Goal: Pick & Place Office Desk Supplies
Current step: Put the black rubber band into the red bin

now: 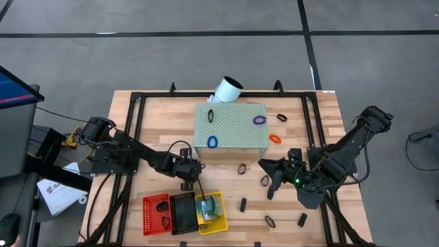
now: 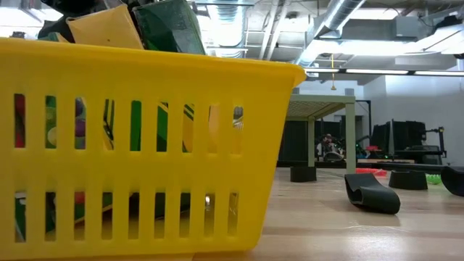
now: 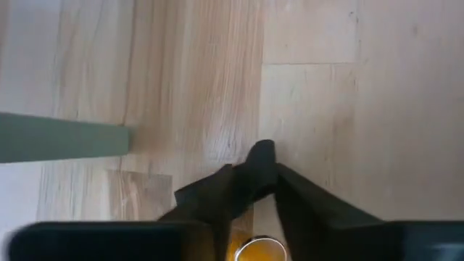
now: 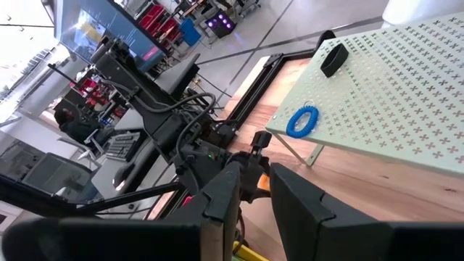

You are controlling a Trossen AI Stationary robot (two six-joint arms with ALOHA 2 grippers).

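Clip (image 3: 261, 156), a small black one, was pinched at the left gripper's (image 3: 255, 190) tips, low over the bare tabletop (image 3: 348, 109); most of it was hidden between the fingers. Right gripper (image 4: 252, 190) hovered well off, nearly closed on nothing.

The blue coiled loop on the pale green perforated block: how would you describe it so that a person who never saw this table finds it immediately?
Look from above at the pale green perforated block in the middle of the wooden table. Near the block's front-left corner lies a small blue coiled loop. It is the only blue item on the block; the purple loop lies toward the opposite back-right side, and the small black loop lies behind the blue one.
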